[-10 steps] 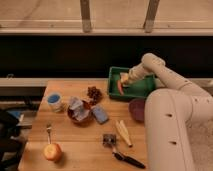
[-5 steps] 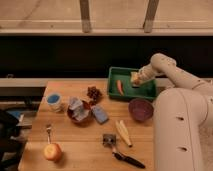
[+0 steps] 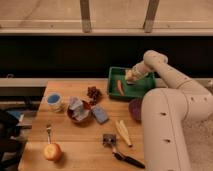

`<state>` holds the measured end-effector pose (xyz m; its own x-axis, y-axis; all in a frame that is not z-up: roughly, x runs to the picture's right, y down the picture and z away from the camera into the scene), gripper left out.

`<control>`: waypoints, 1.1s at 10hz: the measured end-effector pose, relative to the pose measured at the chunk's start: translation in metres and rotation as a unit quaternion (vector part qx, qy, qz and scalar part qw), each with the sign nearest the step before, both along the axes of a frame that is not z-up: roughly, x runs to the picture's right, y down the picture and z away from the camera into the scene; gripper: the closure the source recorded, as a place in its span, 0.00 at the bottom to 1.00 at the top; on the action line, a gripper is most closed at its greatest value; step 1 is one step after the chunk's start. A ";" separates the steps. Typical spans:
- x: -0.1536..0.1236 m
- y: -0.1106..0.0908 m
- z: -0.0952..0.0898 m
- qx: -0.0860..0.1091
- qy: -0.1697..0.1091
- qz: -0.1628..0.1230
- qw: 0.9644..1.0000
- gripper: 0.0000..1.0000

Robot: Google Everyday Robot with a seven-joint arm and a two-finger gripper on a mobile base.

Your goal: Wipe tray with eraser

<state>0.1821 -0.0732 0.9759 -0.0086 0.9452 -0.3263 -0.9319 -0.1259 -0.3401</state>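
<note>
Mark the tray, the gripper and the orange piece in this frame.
tray (image 3: 142, 92), camera view, bare green floor near the right side.
gripper (image 3: 130, 76), camera view, its tip inside the tray.
orange piece (image 3: 119, 86), camera view, mid-length, lying in the tray.

The end effector (image 3: 131, 76) hangs inside the tray (image 3: 116, 75), at the far right corner of the tabletop (image 3: 85, 145), clamped shut. Just left of it in the tray lies a carrot-like piece (image 3: 119, 86). Nearer the camera, below it, the bowl (image 3: 135, 109) sits partly behind the arm. Well to its left lie the pinecone (image 3: 93, 92), block (image 3: 99, 113) and cup (image 3: 54, 101). Far down-left rests the apple (image 3: 52, 151).
</note>
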 end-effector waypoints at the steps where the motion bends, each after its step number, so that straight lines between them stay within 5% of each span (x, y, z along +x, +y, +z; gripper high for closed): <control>1: -0.013 0.001 -0.002 0.000 -0.004 -0.013 1.000 1.00; 5: -0.017 0.023 -0.016 -0.013 0.023 -0.037 0.999 1.00; 8: 0.035 0.034 -0.028 -0.016 0.076 -0.030 0.997 1.00; 11: 0.080 0.025 -0.014 -0.024 0.126 -0.017 0.992 1.00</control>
